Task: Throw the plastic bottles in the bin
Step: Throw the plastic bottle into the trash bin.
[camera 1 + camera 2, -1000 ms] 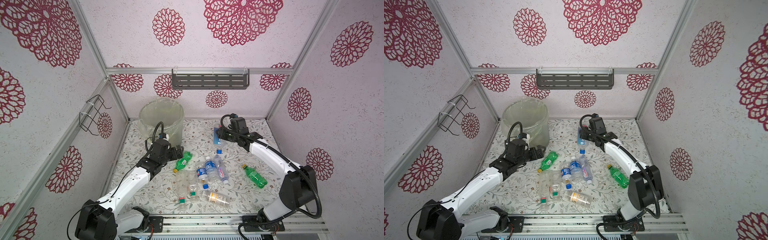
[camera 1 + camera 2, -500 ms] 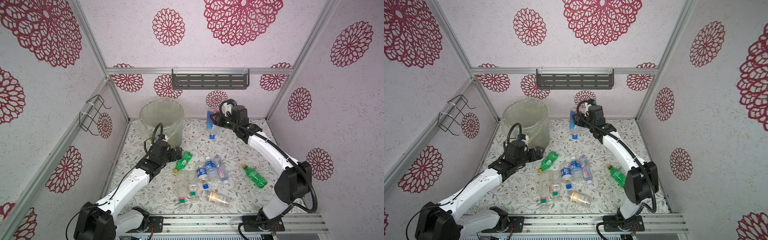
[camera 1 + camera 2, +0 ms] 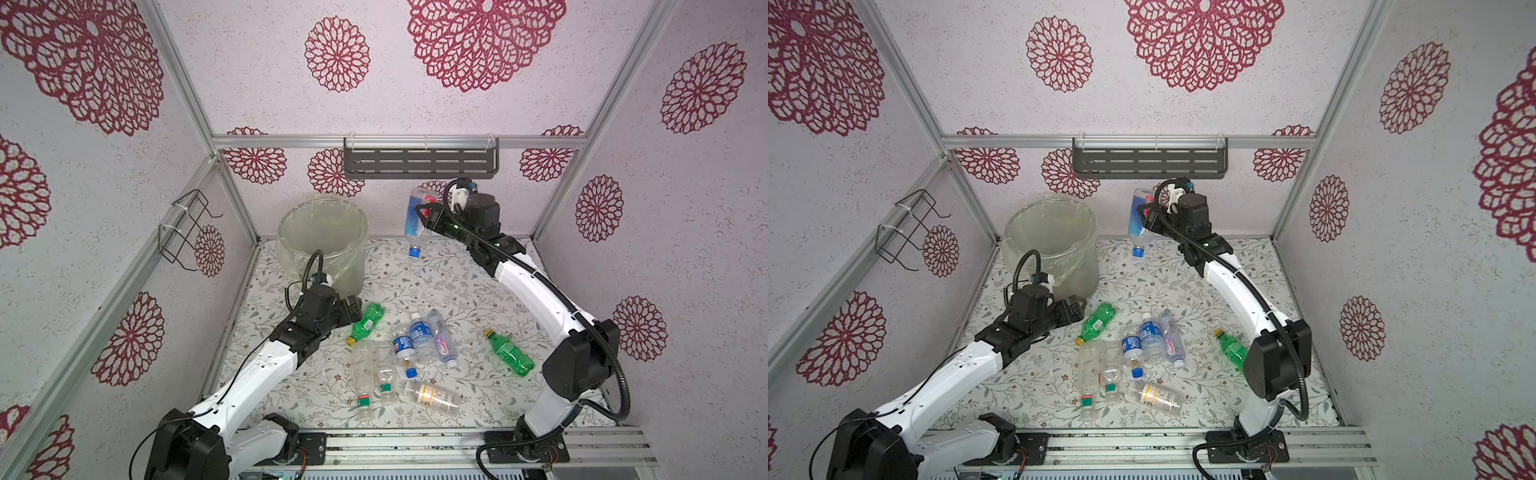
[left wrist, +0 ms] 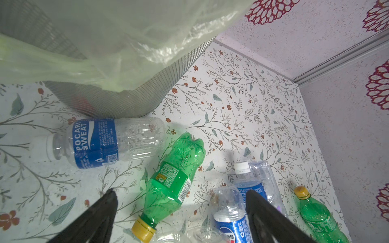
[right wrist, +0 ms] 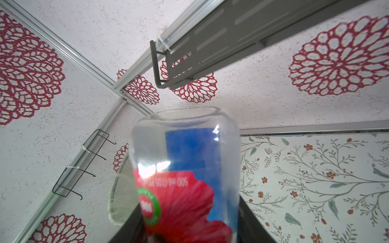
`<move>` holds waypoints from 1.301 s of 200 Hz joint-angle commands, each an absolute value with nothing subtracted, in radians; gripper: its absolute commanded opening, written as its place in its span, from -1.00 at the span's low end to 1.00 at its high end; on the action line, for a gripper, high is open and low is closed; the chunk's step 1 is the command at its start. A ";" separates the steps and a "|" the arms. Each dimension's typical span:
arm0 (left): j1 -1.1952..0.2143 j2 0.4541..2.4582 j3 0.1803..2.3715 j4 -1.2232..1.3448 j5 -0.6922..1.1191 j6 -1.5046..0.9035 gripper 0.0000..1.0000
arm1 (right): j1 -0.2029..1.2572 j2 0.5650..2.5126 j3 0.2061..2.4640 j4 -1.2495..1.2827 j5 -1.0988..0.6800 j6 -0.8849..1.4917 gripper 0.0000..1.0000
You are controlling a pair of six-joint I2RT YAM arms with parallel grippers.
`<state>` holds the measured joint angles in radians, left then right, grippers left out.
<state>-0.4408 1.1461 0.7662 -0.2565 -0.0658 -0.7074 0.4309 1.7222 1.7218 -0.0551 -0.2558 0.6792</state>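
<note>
- Left arm point(image 3: 266, 365): reaches low across the tabletop point(image 3: 457, 266) and ends just in front of the bin point(image 3: 353, 266). The left jaws are spread wide and hold nothing.
- Bin: upright at the back-left corner, with a thin clear liner folded over the rim. A blue-labelled bottle point(image 4: 94, 143) lies on its side just beside the base; whether they touch cannot be told.
- Green bottle point(image 3: 365, 322): on its side, yellow cap toward the front edge, just ahead of the left jaws. Likely the nearest candidate for that arm.
- Bottle heap point(image 3: 415, 345): clear bottles lying touching and partly overlapping mid-tabletop, running toward the front edge. A pale-labelled bottle point(image 3: 432, 399) lies on the heap's front side.
- Held bottle point(image 3: 413, 216): in the air over the back edge, right of the bin and not yet above its mouth. Cap down, base up, slightly tilted. The right jaws are closed across its labelled middle.
- Right arm point(image 3: 536, 286): arcs from the front-right corner up to the back edge.
- Second green bottle point(image 3: 509, 353): alone toward the right edge, apart from the heap.
- Handling estimate: all look empty, so light. The thin walls will probably dent under a squeeze. They are smooth and round, so prone to roll or slip. Best hold is across the straight labelled body at mid-length, not the tapered neck. Take the heap from the outside in, so neighbours are not dragged.
</note>
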 commanded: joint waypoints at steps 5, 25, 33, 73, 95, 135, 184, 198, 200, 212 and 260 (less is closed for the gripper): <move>-0.445 1.159 0.772 -0.233 -0.071 -0.723 0.95 | 0.430 1.694 1.757 -0.003 -0.279 0.676 0.02; -0.446 1.155 0.758 -0.242 -0.083 -0.722 0.95 | 0.429 1.643 1.696 0.012 -0.267 0.638 0.02; -0.446 1.150 0.746 -0.240 -0.091 -0.724 0.95 | 0.430 1.618 1.658 0.030 -0.258 0.633 0.02; -0.443 1.135 0.702 -0.224 -0.116 -0.734 0.95 | 0.430 1.481 1.459 0.107 -0.254 0.602 0.03; -0.443 1.132 0.691 -0.220 -0.118 -0.729 0.95 | 0.431 1.419 1.389 0.113 -0.242 0.571 0.03; -0.443 1.134 0.685 -0.223 -0.123 -0.724 0.95 | 0.457 1.469 1.494 0.058 -0.202 0.552 0.02; -0.443 1.107 0.676 -0.258 -0.123 -0.752 0.95 | 0.589 1.800 1.945 0.002 -0.228 0.504 0.03; -0.443 1.089 0.665 -0.260 -0.132 -0.765 0.95 | 0.618 1.984 2.178 -0.005 -0.258 0.480 0.09; -0.443 1.086 0.664 -0.261 -0.131 -0.765 0.95 | 0.621 2.014 2.218 -0.010 -0.265 0.475 0.10; -0.443 1.071 0.659 -0.259 -0.134 -0.776 0.95 | 0.629 2.200 2.474 -0.057 -0.288 0.471 0.34; -0.442 1.033 0.673 -0.305 -0.144 -0.775 0.95 | 0.627 2.262 2.537 0.026 -0.321 0.527 0.98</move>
